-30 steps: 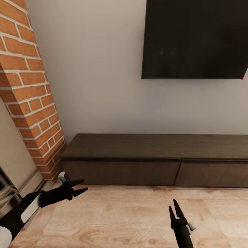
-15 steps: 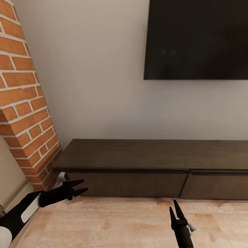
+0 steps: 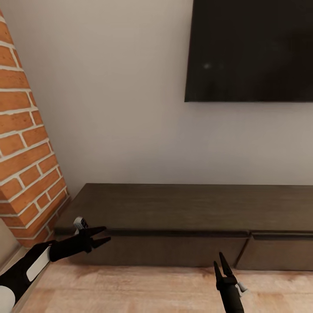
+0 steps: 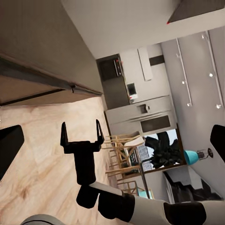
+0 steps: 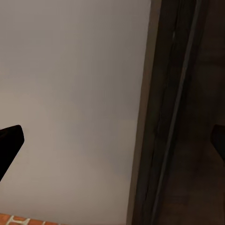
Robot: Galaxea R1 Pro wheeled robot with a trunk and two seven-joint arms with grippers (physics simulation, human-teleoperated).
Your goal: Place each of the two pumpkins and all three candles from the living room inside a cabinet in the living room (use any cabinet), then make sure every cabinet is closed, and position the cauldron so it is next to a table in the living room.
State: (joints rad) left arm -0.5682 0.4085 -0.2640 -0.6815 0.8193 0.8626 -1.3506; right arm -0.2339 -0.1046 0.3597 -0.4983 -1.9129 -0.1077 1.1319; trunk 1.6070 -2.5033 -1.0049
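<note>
Facing the cabinet [image 3: 174,208], both claws [image 3: 101,234] [image 3: 221,263] hover spread, empty.

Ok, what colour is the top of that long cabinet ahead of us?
Dark brown wood grain, matching its drawer fronts. The cabinet shows best in the head view.

- The cabinet [image 3: 191,208] is a long, low, dark-brown wood-grain unit set against the pale wall, its left end near the brick pillar [image 3: 26,152].
- Its flat top is a dull, even brown surface.
- Two wide handleless drawer fronts show along its face, meeting at a thin seam toward the right; both sit flush and shut.
- The floor [image 3: 143,291] is light wood-grain planking running up to the foot of the cabinet.
</note>
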